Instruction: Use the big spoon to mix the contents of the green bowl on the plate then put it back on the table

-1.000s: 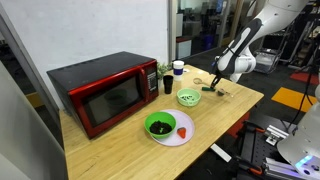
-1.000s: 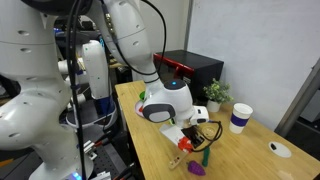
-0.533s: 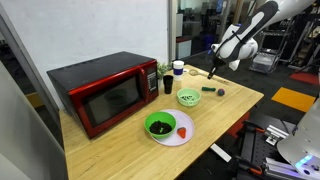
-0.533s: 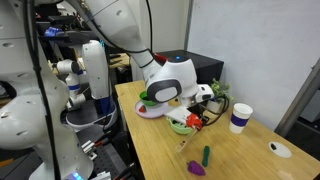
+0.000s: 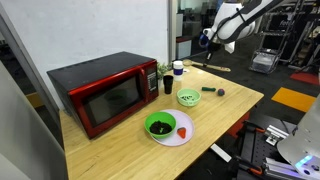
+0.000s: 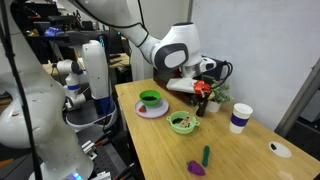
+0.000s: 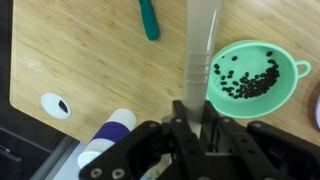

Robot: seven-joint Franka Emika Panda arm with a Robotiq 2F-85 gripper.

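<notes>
1. Your pincer (image 7: 195, 112) is clamped on the big spoon (image 7: 200, 45), a long, slender utensil with a pale tan, wooden-looking handle. In the wrist view the handle sits between the black fingers (image 7: 178, 118) and runs straight out toward 12 o'clock.
2. In that same view, a pale mint-green round bowl (image 7: 230, 102) with scattered dark bits lies at 2 o'clock from the pincer. It shows just beside the spoon's handle.
3. Also around the pincer there are three other things:
   - a teal-green stick-shaped object (image 7: 148, 18) at 11 o'clock
   - a white round disc with a dark hole (image 7: 55, 104) at 9 o'clock
   - a white cup with a purple band (image 7: 110, 135) at 8 o'clock
4. In an exterior view the pincer (image 5: 208, 40) hangs high above the far end of the table (image 5: 120, 150), a large light wooden top with bamboo-like grain. The spoon is up off that surface with it.
5. The green bowl (image 5: 149, 124), small, round and dark vivid green, holds the contents (image 5: 161, 127), a small blackish lump. It sits on the plate (image 5: 182, 139), round, flat and white, near the table's front edge. From the pincer it lies at 7 o'clock and well apart.
6. A small red object (image 5: 184, 131) rests on the plate just beside the bowl.
7. A red microwave oven (image 5: 105, 92) stands at 10 o'clock from the plate.
</notes>
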